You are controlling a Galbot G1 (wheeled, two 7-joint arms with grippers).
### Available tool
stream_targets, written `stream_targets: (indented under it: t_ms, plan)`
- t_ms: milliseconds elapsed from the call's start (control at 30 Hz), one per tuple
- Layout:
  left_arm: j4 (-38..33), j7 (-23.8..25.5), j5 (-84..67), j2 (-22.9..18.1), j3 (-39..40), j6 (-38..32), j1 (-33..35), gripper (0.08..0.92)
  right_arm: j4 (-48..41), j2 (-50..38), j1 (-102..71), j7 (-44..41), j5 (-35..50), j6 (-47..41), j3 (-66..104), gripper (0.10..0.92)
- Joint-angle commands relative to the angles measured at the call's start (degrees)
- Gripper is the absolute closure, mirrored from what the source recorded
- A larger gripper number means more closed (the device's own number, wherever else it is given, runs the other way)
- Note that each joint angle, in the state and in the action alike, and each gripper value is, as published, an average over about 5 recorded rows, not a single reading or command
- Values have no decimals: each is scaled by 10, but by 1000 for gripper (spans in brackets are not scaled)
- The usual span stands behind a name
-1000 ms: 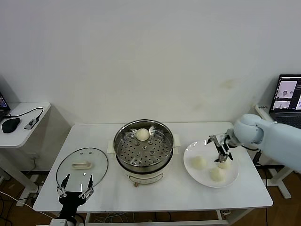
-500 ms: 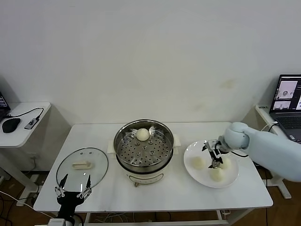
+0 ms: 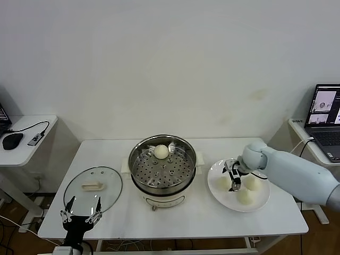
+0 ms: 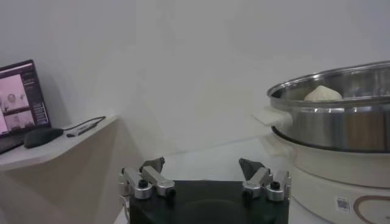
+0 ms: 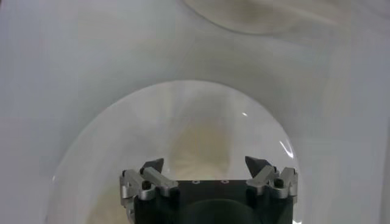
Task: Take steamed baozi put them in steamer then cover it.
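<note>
The steel steamer (image 3: 162, 169) stands mid-table on its white base and holds one cream baozi (image 3: 161, 151) at the back of its perforated tray. Three more baozi lie on the white plate (image 3: 226, 202) to the right: the left one (image 3: 222, 183), the right one (image 3: 251, 183) and the front one (image 3: 245, 196). My right gripper (image 3: 232, 179) is open low over the plate, just right of the left baozi. In the right wrist view a baozi (image 5: 204, 145) lies just beyond the open right gripper (image 5: 204, 164). My left gripper (image 3: 81, 215) is open and empty at the front left table edge.
The glass lid (image 3: 106, 180) lies flat on the table left of the steamer, just behind my left gripper. A side desk (image 3: 26, 146) with a mouse and cable stands at the far left. A laptop (image 3: 324, 106) sits at the far right. The left wrist view shows the steamer's wall (image 4: 341, 125).
My right gripper has moved left across the plate, from over the right baozi to beside the left one. My left gripper has barely moved.
</note>
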Motion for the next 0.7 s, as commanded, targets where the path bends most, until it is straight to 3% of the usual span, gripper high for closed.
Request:
stream_targets:
  t_ms: [33,467,700]
  plan:
    - [0,0,1,2,0,0,1,177,-25,17,-16,-2,-5,-4,12,217]
    - [-2,0,3,3,0,0,1,177,-20,13,-2,-12,-4,-10,14,429]
    - [-3,1,2,5,0,1,-1,177,34,-30,89,-20,46,-25,-21,448]
